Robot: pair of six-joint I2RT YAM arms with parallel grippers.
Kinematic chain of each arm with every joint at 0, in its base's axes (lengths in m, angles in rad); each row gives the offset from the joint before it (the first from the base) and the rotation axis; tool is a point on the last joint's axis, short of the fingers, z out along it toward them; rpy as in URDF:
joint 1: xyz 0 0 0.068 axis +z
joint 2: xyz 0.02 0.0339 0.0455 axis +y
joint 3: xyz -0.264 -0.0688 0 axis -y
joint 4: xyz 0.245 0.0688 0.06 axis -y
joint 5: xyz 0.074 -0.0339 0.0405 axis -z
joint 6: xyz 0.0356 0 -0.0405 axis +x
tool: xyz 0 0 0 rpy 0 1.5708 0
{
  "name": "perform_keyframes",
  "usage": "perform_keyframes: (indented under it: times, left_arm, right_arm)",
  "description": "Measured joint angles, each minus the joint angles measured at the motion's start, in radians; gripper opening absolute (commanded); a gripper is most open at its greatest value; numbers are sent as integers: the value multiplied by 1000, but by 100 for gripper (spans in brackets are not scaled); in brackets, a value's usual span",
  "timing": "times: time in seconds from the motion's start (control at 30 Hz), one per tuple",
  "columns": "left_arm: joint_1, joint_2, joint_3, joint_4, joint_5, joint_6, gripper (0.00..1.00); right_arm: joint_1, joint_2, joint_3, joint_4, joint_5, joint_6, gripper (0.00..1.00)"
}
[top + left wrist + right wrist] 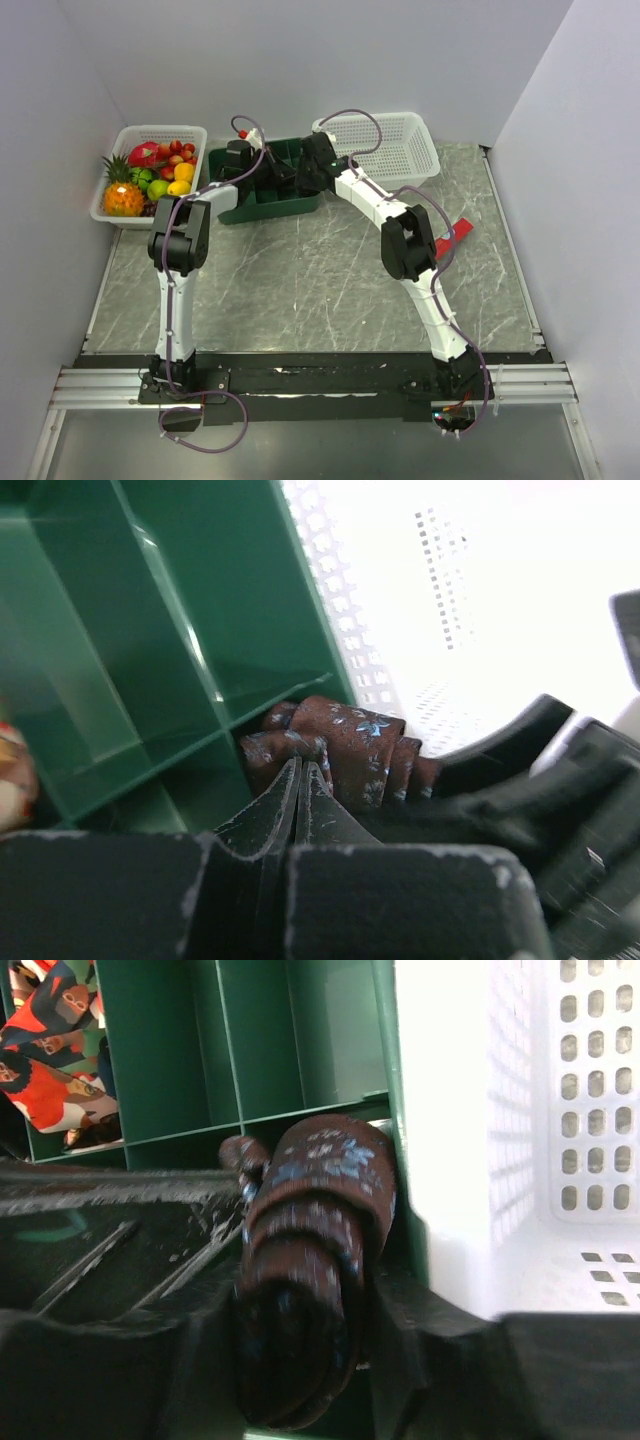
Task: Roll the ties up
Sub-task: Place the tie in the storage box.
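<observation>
A grey marbled table carries a perforated white basket, and a green divided tray sits just beside it. Both arms reach into the tray. The right gripper releases a rolled tie, brown with pale blue flowers, at the compartment next to the basket. The left gripper is clenched tight, its tips at the roll's edge.
</observation>
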Motion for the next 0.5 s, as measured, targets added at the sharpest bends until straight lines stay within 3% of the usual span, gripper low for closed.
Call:
perform_keyframes:
  times: [0.2, 0.5]
  left_arm:
    - [0, 31, 14, 2, -22, 0, 1]
    - [5, 37, 17, 20, -39, -5, 2]
  right_arm:
    - [3, -28, -17, -7, -26, -19, 80]
    - [7, -63, -40, -29, -55, -38, 91]
